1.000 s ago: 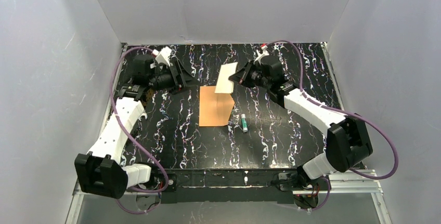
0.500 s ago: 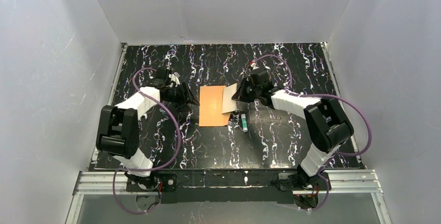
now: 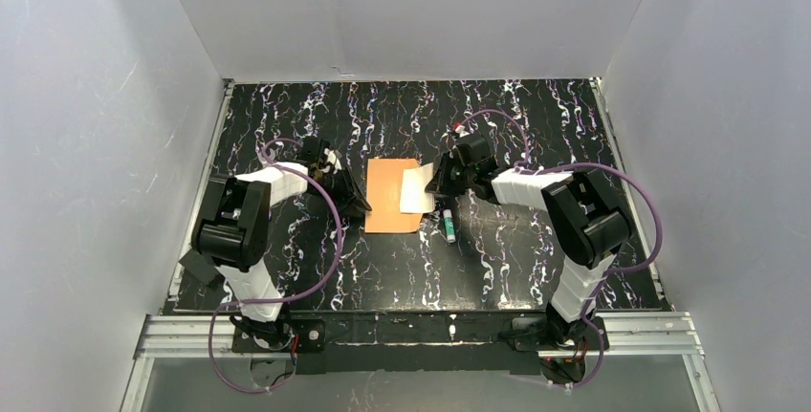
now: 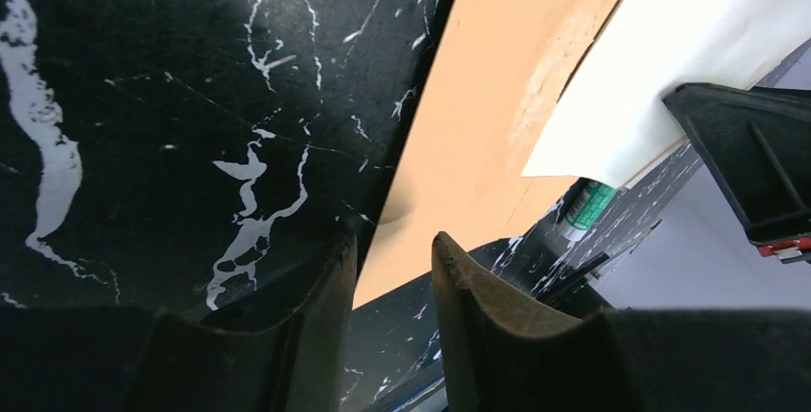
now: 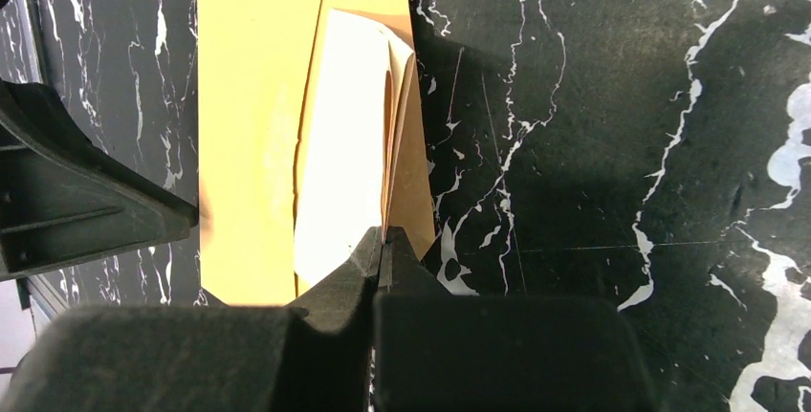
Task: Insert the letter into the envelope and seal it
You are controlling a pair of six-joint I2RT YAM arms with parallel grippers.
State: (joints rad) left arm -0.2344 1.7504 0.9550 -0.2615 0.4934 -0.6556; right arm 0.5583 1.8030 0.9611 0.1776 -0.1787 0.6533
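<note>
We see our right hand (image 5: 383, 240) pinched shut on the letter (image 5: 344, 144), letter lying on the orange envelope (image 5: 249, 97), our left hand (image 4: 392, 273) a little open at its edge.

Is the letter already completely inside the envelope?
No, a large part of the letter lies uncovered over the right side of the envelope.

Both our arms (image 3: 251, 283) have white links (image 3: 273, 181), black joints (image 3: 588, 211) and purple cables (image 3: 497, 112); the left gripper (image 4: 394, 240) has black wedge fingers (image 4: 478, 307).
</note>
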